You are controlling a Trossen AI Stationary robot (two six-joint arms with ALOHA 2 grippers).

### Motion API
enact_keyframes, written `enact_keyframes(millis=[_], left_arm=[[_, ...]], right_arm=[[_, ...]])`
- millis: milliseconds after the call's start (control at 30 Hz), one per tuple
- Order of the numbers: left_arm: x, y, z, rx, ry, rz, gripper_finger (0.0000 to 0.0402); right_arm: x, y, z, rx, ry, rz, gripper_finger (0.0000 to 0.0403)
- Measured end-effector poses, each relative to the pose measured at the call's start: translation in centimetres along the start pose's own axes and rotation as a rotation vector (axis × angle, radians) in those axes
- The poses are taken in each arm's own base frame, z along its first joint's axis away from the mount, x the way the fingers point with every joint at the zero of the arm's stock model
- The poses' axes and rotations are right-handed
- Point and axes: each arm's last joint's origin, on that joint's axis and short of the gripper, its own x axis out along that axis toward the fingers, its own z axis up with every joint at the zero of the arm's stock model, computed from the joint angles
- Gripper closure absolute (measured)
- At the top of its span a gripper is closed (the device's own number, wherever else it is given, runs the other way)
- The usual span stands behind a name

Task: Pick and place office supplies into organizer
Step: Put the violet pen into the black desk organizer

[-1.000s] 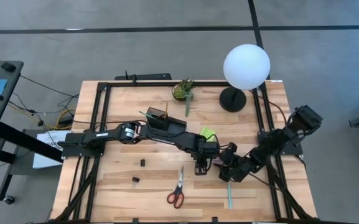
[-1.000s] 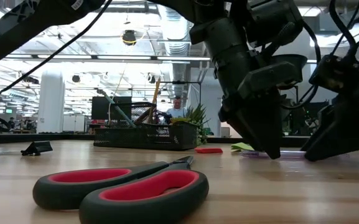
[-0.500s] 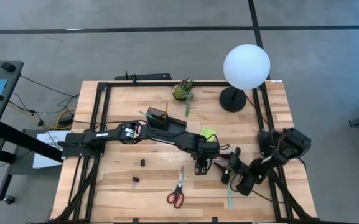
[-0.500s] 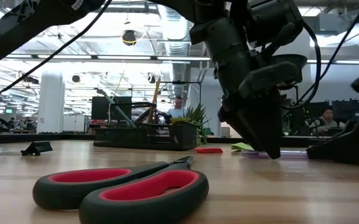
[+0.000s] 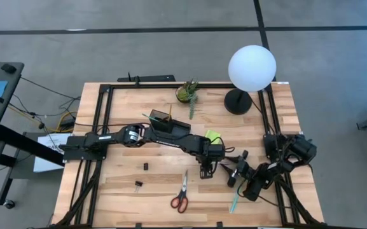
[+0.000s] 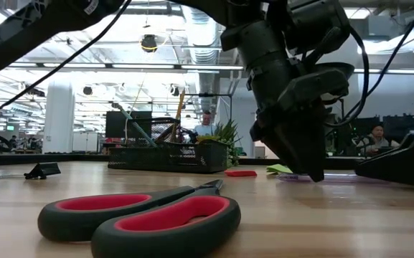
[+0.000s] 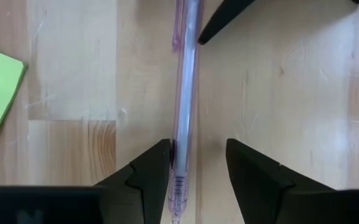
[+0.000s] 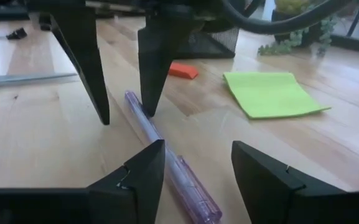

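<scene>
One slim, translucent purple plastic pen [image 7: 185, 87] lies flat on the pale wooden counter [image 5: 126, 191], just beside the lime-green sticky pad [image 8: 271, 92], and both hands are set around it. The left hand [image 7: 196, 163] stands tips-down over one end, its fingers parted with the barrel between them, touching one fingertip and clear of the other; nothing is gripped. The right hand [image 8: 196, 163] lies low at the other end, fingers wide, the pen running between them. The pen looks light, stiff and smooth, so it will likely roll or skid under a one-sided push; a square pinch across the barrel near its middle seems safest. Loose on the counter are one pair of red-handled scissors [image 5: 182, 193], one teal pen [image 5: 235, 201], one small orange eraser [image 8: 183, 71] and two tiny black clips [image 5: 141, 175]. One black mesh organizer [image 5: 168, 124] sits behind, with a few thin pens standing in it; their number cannot be made out.
</scene>
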Motion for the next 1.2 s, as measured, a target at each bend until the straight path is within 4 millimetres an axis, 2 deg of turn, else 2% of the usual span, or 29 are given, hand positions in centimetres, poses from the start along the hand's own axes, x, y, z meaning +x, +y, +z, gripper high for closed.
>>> enact_keyframes(millis=[267,400,567,767,1000,1200], left_arm=[[-0.3,0.1,0.3,-0.033,-0.005,-0.045,0.0247],[-0.3,0.1,0.3,-0.032,-0.007,-0.045,0.0247],[-0.3,0.1,0.2,-0.061,0.005,-0.053,0.0247],[-0.4,-0.2,0.1,-0.108,0.035,-0.161,0.0247],[-0.4,-0.1,0.2,-0.118,0.035,-0.165,0.0247],[-0.6,1.0,0.6,-0.119,-0.006,-0.107,0.0247]], right_arm=[[0.1,0.4,1.7,-0.096,0.161,0.108,0.0218],[0.7,0.3,2.3,-0.131,0.179,0.105,0.0221],[1.5,-0.4,2.1,-0.094,0.164,0.083,0.0222],[1.5,-0.5,2.2,-0.111,0.159,0.150,0.0224],[1.5,-0.4,2.2,-0.136,0.165,0.170,0.0257],[1.5,-0.3,2.3,-0.140,0.168,0.192,0.0278]])
